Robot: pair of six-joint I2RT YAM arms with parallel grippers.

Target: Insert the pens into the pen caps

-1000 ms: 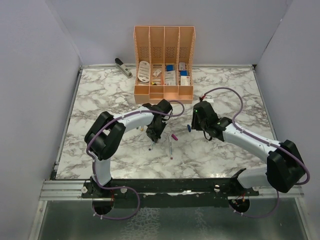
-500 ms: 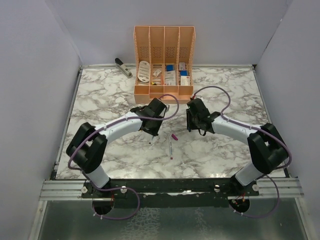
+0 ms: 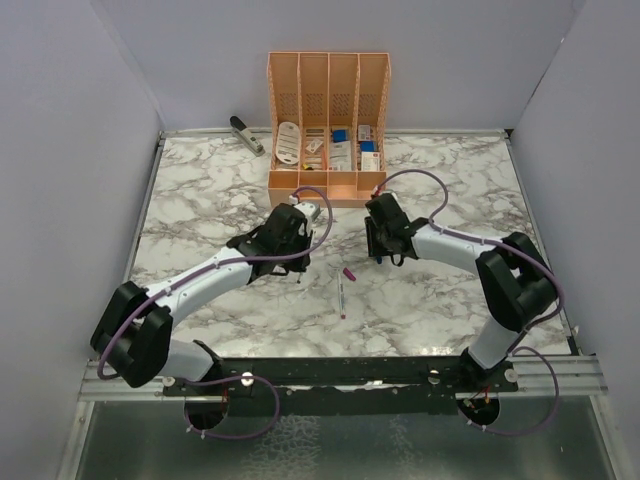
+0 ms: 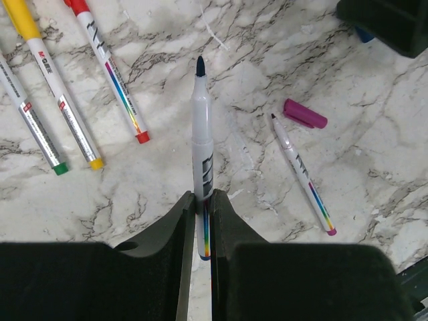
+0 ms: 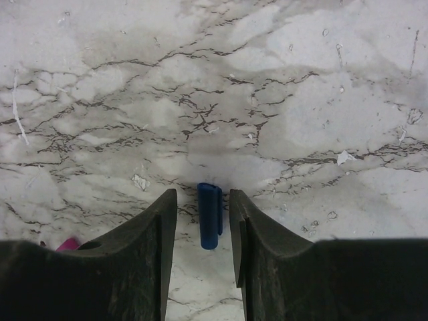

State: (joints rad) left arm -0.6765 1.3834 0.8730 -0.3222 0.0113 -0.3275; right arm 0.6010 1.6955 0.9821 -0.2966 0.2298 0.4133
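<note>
Our left gripper point(image 4: 202, 200) is clenched on the blue-tipped pen point(image 4: 202, 127). Its barrel rises from the jaws at bottom centre, the bare tip pointing up the frame. We see bold black lettering and a rainbow stripe on the barrel, but cannot read the letters.

To the right lies the uncapped purple pen point(image 4: 302, 175), with the purple cap point(image 4: 305, 114) loose just above it. At upper left are the red pen point(image 4: 110, 73), the yellow pen point(image 4: 57, 87) and the green pen point(image 4: 33, 127). The yellow one carries a mark that looks like "M&G", and the small red labels are too small to read.

Our right gripper point(image 5: 202, 195) stands released over the marble table point(image 5: 200, 80). The blue cap point(image 5: 210, 217) sits upright in the frame between its fingers — a sliver of gap on each side.
</note>
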